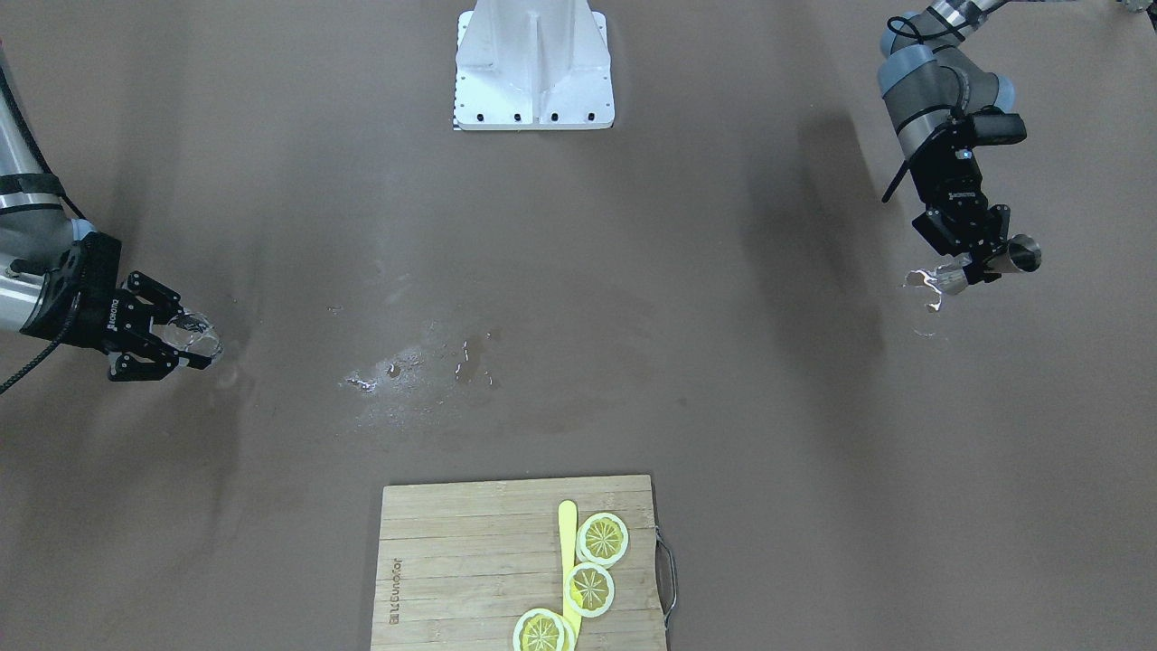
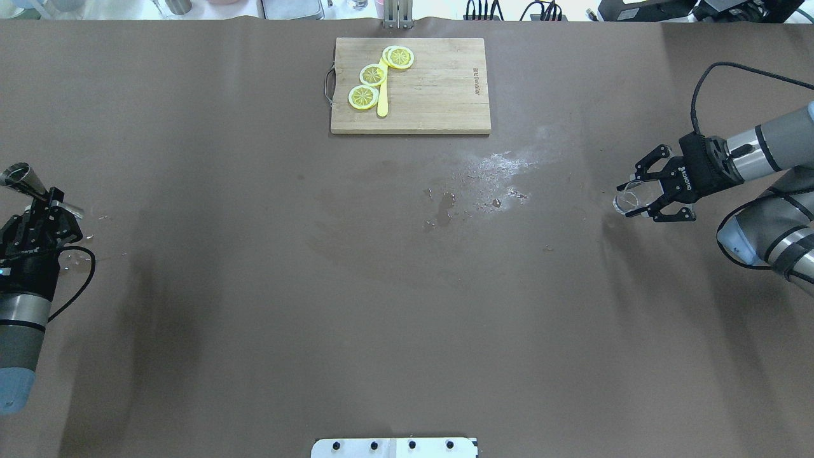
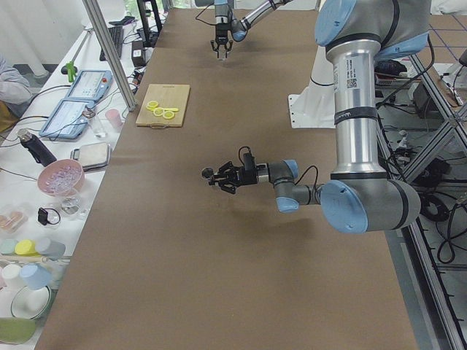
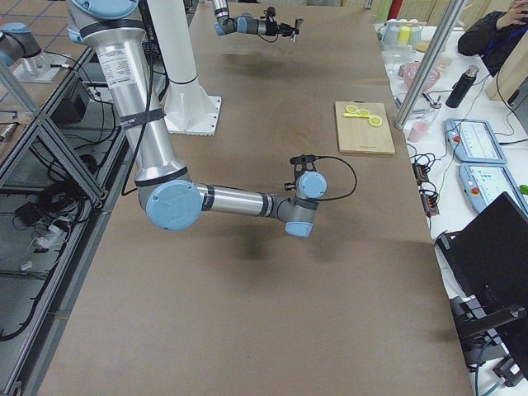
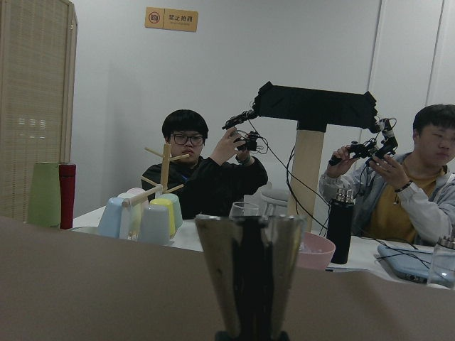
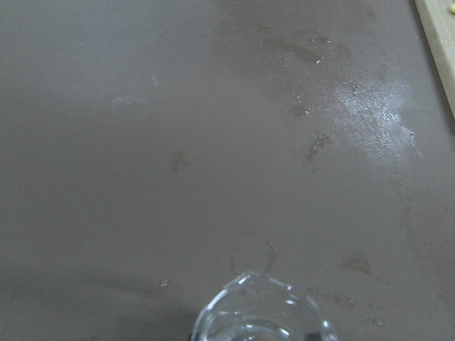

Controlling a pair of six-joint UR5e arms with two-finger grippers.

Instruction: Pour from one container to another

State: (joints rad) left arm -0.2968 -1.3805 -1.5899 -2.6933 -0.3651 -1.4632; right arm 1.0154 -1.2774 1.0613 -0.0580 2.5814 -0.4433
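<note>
A metal jigger [image 2: 17, 177] is held at its waist by my left gripper [image 2: 42, 207], which is shut on it at the table's far left edge. The front view shows this jigger [image 1: 1023, 254] lying tilted sideways in the gripper [image 1: 981, 263]. In the left wrist view its cone [image 5: 249, 273] fills the lower centre. A clear glass [image 2: 628, 198] sits between the fingers of my right gripper [image 2: 637, 200], shut on it at the far right. The same glass [image 1: 195, 334] shows in the front view, and its rim [image 6: 259, 312] at the bottom of the right wrist view.
A wooden cutting board [image 2: 439, 95] with lemon slices [image 2: 372, 75] and a yellow knife [image 2: 382, 95] lies at the far middle. A wet spill patch [image 2: 493, 175] marks the brown table near the centre. The white robot base [image 1: 533, 72] stands on my side. People sit beyond the far side.
</note>
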